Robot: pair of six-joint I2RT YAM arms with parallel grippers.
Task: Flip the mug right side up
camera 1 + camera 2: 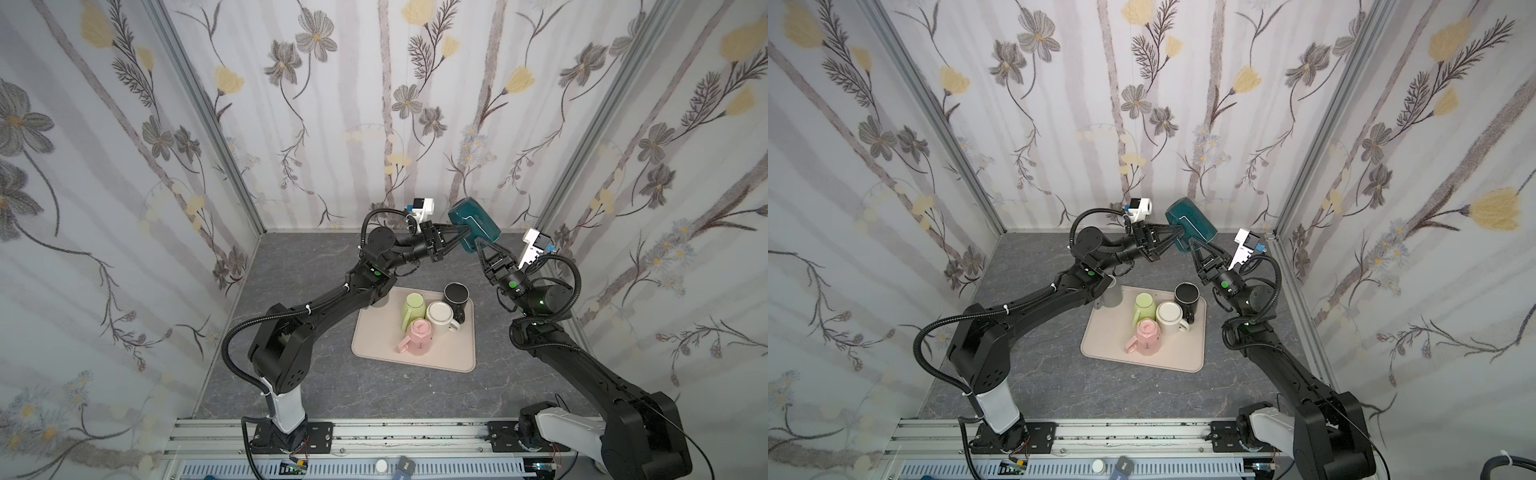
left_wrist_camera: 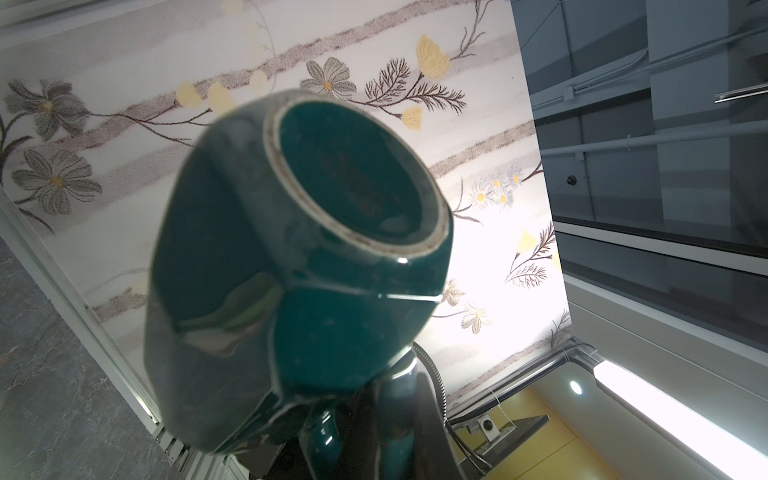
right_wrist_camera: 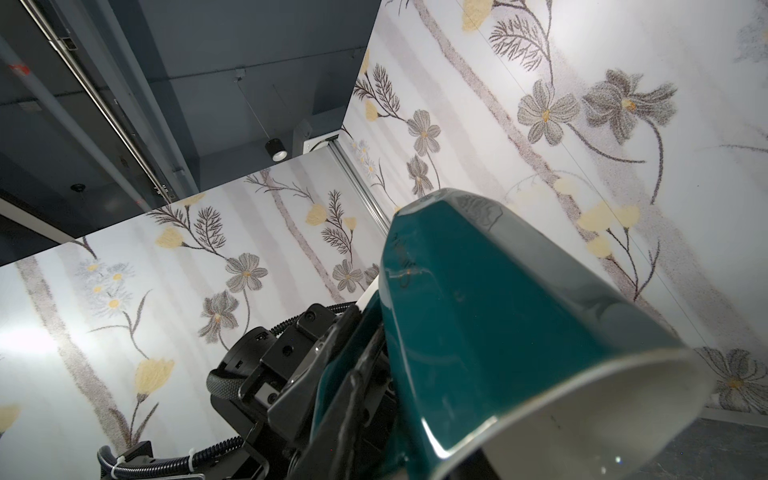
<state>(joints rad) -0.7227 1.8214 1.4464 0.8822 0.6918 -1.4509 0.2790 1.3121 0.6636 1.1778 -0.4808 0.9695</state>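
Note:
A dark teal mug (image 1: pixel 473 226) (image 1: pixel 1190 224) hangs in the air above the back of the table, tilted on its side. Its base points up and back, and its white-lined mouth faces the right arm. My left gripper (image 1: pixel 461 235) (image 1: pixel 1177 235) is shut on the mug's handle (image 2: pixel 324 436); the right wrist view shows its fingers (image 3: pixel 345 374) clamped there. My right gripper (image 1: pixel 480 243) (image 1: pixel 1192 243) comes up from below, its fingertips closed on the rim. The left wrist view looks at the mug's base (image 2: pixel 353 178); the right wrist view shows its side (image 3: pixel 519 311).
Below the arms lies a beige tray (image 1: pixel 415 357) (image 1: pixel 1175 357) holding upside-down green (image 1: pixel 413 309), white (image 1: pixel 441 316), black (image 1: pixel 456 295) and pink (image 1: pixel 419 336) mugs. A grey cup (image 1: pixel 1112 296) stands at the tray's left corner under the left arm. Flowered walls close in three sides.

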